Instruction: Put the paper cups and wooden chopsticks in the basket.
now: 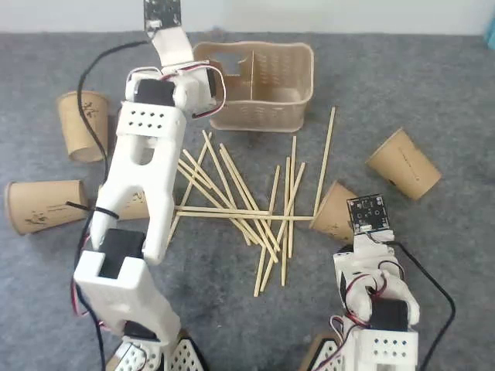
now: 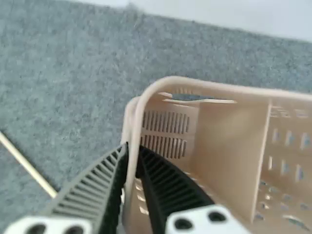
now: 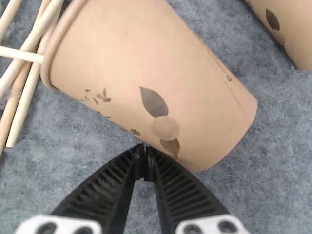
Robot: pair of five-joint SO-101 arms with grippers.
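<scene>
The tan slotted basket stands at the back of the grey mat. In the left wrist view, my left gripper is shut on the basket's corner wall, one finger inside and one outside. Several wooden chopsticks lie crossed in the middle. Several paper cups lie on their sides: two at the far left, one half under the left arm, and two on the right. My right gripper is shut and empty, its tips at the side of a cup.
The left arm stretches across the mat's left side from the front edge to the basket. A divider splits the basket into two compartments. A loose chopstick lies on the mat beside the basket. Another cup lies beyond the right gripper's cup.
</scene>
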